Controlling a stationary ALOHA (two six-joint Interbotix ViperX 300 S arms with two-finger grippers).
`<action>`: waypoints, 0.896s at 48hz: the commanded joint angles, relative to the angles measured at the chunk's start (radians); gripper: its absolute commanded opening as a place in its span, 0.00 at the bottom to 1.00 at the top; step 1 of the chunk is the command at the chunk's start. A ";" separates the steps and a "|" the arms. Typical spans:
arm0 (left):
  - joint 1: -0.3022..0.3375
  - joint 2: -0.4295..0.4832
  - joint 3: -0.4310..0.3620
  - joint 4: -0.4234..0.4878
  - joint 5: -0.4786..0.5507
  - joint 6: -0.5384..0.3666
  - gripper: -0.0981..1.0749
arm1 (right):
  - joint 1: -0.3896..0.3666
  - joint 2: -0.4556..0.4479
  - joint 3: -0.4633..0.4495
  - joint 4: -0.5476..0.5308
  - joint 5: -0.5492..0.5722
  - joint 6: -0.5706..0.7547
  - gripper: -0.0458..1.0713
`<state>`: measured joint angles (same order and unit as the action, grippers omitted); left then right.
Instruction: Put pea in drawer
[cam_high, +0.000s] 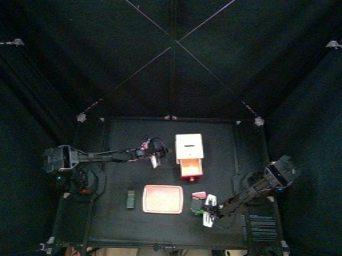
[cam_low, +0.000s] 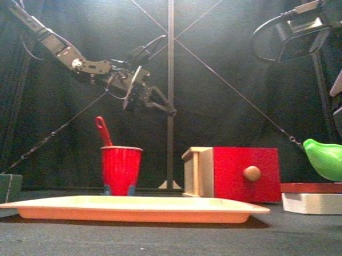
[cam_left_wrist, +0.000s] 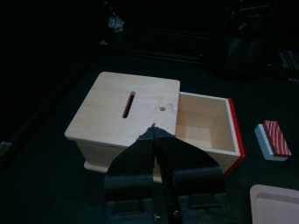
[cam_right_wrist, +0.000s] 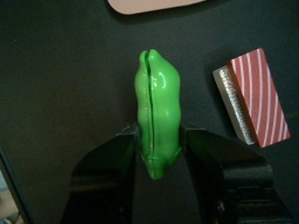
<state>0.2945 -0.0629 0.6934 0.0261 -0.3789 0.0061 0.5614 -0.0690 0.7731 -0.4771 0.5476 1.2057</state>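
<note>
The right claw (cam_right_wrist: 158, 162) grips the pea (cam_right_wrist: 156, 109) by one end, the pod sticking out past the jaws. In the front view the pea (cam_low: 322, 157) hangs at the near right, lifted above a small white block with a red top (cam_low: 310, 200). The grip on the tip alone looks thin, so the pod could swing or slip out on the way across. The drawer (cam_high: 191, 155) stands well apart, left and farther back on the table, pulled open toward the near side, with a knobbed red front (cam_low: 247, 173). The long pod would likely need lining up with the compartment; dropped crosswise, it could catch on the rim and tip out. The left claw (cam_left_wrist: 163, 149) hovers to the left of the drawer (cam_left_wrist: 176, 118) with its jaws together and empty, and the two arms could clash there.

The pea is a glossy bright green pod, smooth, with a seam along its length and a curved, pointed tip. It looks like hard plastic, so slippery.
</note>
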 joint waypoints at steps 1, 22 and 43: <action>0.000 -0.005 -0.011 -0.002 -0.006 0.000 0.40 | -0.006 -0.038 -0.018 -0.002 0.000 0.002 0.68; 0.003 -0.005 -0.011 -0.002 -0.005 0.000 0.40 | -0.115 -0.143 -0.026 -0.048 -0.006 0.020 0.68; -0.003 -0.017 -0.009 -0.002 -0.003 0.000 0.40 | -0.242 -0.224 -0.043 -0.103 -0.014 0.018 0.68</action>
<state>0.2945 -0.0644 0.6934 0.0261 -0.3789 0.0061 0.3313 -0.2485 0.7547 -0.5599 0.5354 1.2257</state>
